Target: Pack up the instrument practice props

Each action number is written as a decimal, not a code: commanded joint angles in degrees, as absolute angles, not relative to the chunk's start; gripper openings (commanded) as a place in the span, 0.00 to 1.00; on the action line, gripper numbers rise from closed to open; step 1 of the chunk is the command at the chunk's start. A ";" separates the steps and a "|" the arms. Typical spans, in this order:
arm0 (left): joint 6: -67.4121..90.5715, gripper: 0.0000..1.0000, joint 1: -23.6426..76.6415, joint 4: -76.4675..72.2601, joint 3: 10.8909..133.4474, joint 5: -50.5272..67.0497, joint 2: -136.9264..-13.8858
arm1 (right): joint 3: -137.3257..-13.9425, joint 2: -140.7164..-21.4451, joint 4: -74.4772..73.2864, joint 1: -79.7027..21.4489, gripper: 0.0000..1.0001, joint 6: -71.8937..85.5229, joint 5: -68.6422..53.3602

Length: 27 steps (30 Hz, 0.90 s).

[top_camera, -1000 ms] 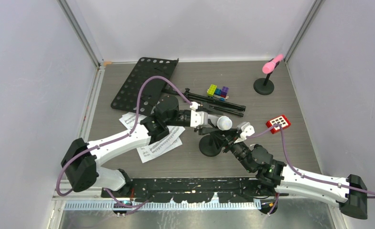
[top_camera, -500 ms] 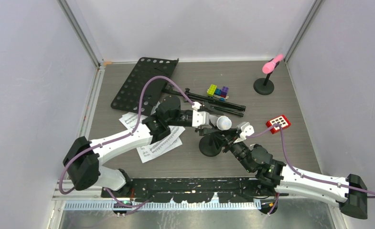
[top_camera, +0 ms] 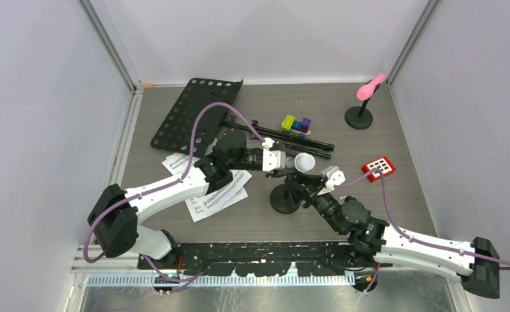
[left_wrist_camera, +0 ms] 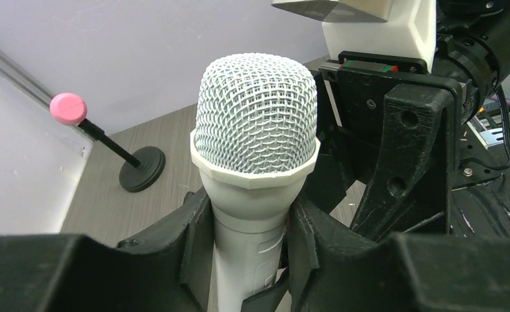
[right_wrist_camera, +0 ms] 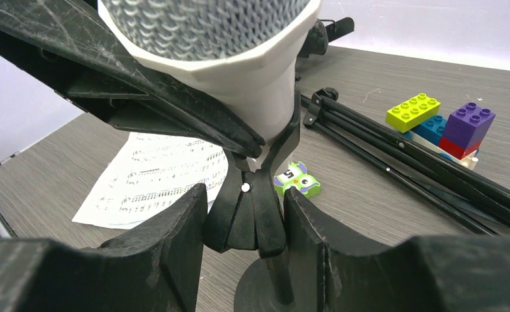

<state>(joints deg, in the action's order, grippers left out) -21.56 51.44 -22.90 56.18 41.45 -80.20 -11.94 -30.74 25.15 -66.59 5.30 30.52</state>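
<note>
white mic: freeing it from the clip, two-arm hold

step in hand (my read): separate the white microphone [left_wrist_camera: 256, 130] from its mic mount [top_camera: 283, 199]. the mic sits in the mount's clip near the middle of the table [top_camera: 395, 214], head uppermost. the left gripper [left_wrist_camera: 249, 260] is clamped on the mic's handle just under the mesh head. the right gripper [right_wrist_camera: 245, 227] is closed around the clip's neck, below the mic. the round base rests on the table.

to do it well: hold the right grip firm so the base does not lift or tip. draw the mic out along the clip's axis with the left arm, not sideways, or the clip will likely drag the whole mount. the two grippers sit very near each other, so pull away from the right wrist. mind the tripod legs [right_wrist_camera: 401, 169] and toy blocks [right_wrist_camera: 444, 120] just behind.

writing: the sheet-music pages [right_wrist_camera: 154, 179] show printed staves, no title readable. a small green tile [right_wrist_camera: 295, 180] carries a mark like a "9", not certain. no brand is visible on the mic.
</note>
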 commanded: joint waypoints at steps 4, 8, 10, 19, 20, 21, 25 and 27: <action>-20.83 0.00 52.12 -23.83 57.53 43.15 -78.90 | -14.70 -30.97 21.76 -66.69 0.28 4.74 30.62; -21.12 0.00 52.12 -23.44 57.40 43.15 -78.53 | -15.07 -30.84 21.19 -66.66 0.02 4.15 30.63; -21.39 0.00 52.12 -23.23 57.42 43.15 -78.27 | -14.97 -30.77 21.17 -66.65 0.01 4.56 30.62; -23.34 0.00 52.12 -21.19 58.73 41.26 -76.28 | -14.99 -30.87 20.86 -66.69 0.63 5.36 31.90; -23.35 0.00 52.12 -20.92 58.79 41.38 -76.21 | -15.02 -30.92 21.02 -66.73 0.68 5.19 31.87; -23.35 0.00 52.12 -20.84 58.80 41.56 -76.28 | -15.03 -30.93 21.22 -66.71 0.71 5.00 31.82; -22.59 0.00 52.12 -21.50 58.36 43.32 -76.62 | -15.11 -31.20 22.07 -66.63 0.75 4.22 31.72; -22.11 0.00 52.12 -21.91 58.16 43.57 -76.86 | -15.20 -31.27 22.31 -66.66 0.75 3.90 31.64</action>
<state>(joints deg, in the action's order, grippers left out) -22.98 51.79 -20.14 56.23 41.23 -78.74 -13.41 -31.16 20.71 -66.59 4.64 30.79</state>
